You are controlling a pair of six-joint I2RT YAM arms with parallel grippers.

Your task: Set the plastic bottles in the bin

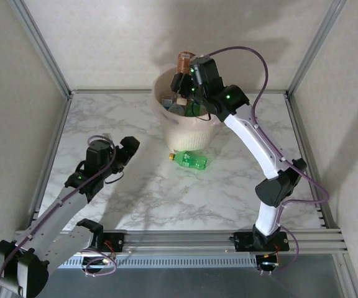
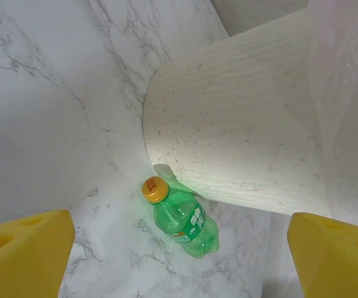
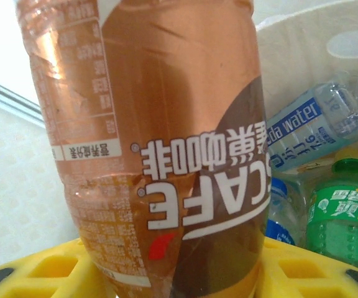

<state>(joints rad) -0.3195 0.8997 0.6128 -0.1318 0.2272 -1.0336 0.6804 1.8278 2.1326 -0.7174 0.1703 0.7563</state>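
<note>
Over the bin's [image 1: 191, 133] far rim, as seen from the top view: my right fingers [image 3: 42, 273] are clamped on the brown-orange bottle [image 1: 186, 62], one yellow pad on each side of its lower body. From my right wrist, the bottle [image 3: 166, 155] stands upright between the pads, its label print reading upside down.

Inside the bin [image 3: 303, 37], below and to one side of that bottle: a clear bottle with a blue label [image 3: 309, 124] lying tilted, a green bottle with a yellow cap [image 3: 347, 217] and a blue-labelled one [image 3: 278, 223] beside it. Exact count inside not readable.

At the bin's near foot: one green bottle [image 1: 188, 161] lies on its side on the marbled desk [image 1: 135, 192]. From my left wrist, its yellow cap [image 2: 155, 189] sits just beside the bin wall [image 2: 241, 124]; I cannot tell if they touch. Thin translucent liner [image 2: 347, 93] hangs down the wall.

Near-left of the bin, well apart from it: my left fingers [image 2: 23, 254] spread wide, nothing between them, green bottle [image 2: 185, 220] centred ahead.
</note>
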